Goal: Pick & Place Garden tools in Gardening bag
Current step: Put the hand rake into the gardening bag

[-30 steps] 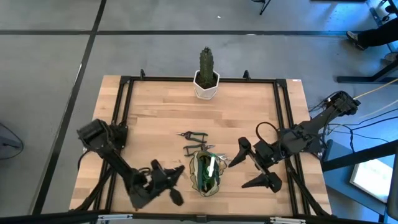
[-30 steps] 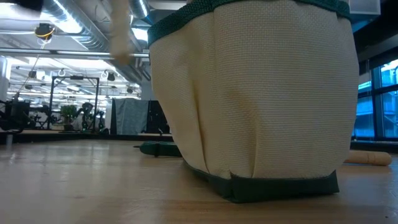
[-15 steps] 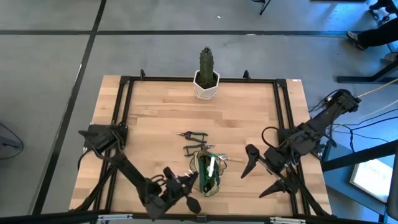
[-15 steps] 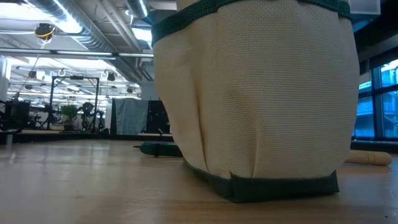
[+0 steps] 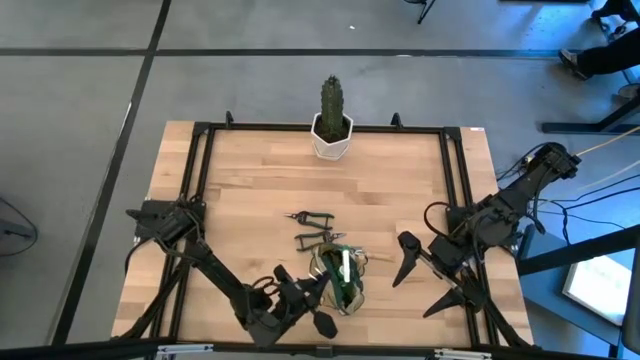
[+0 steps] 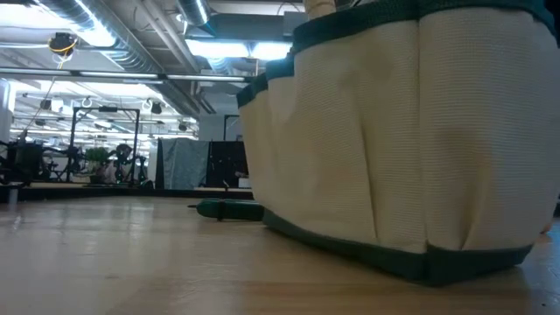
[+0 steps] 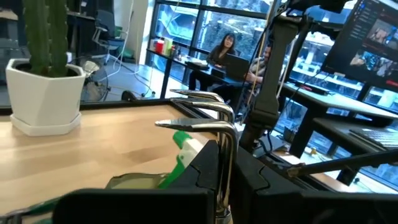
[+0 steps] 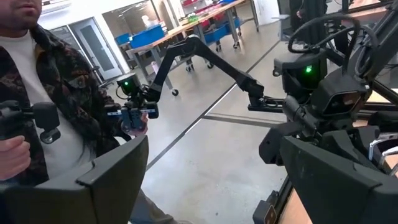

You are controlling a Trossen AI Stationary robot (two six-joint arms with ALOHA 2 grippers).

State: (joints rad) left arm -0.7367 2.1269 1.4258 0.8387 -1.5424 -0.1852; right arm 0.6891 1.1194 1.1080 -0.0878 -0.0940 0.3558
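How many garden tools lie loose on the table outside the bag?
3: the shears nearer the cactus, a second dark-handled piece just beyond the bag, and a wooden-handled tool beside the bag. More may be hidden inside the bag.

The gardening bag (image 6: pixel 411 149) is coarse woven cream cloth with dark green fabric trim. Under it, the worktop (image 5: pixel 260 200) is pale, smooth wood. Beyond the bag, the cactus pot (image 7: pixel 43 96) looks glossy white, and the fork (image 7: pixel 208 121) polished metal.
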